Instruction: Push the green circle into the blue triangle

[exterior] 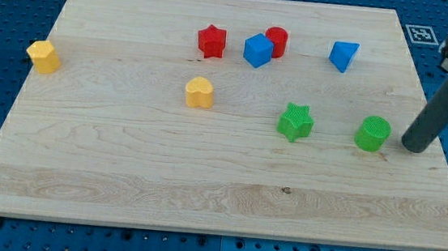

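The green circle sits on the wooden board at the view's right. The blue triangle lies above it and a little to the left, well apart from it. My tip is on the board just to the right of the green circle, with a small gap between them. The dark rod rises from it toward the view's top right.
A green star lies left of the green circle. A blue cube, a red cylinder and a red star group at top centre. A yellow heart and a yellow hexagon lie left.
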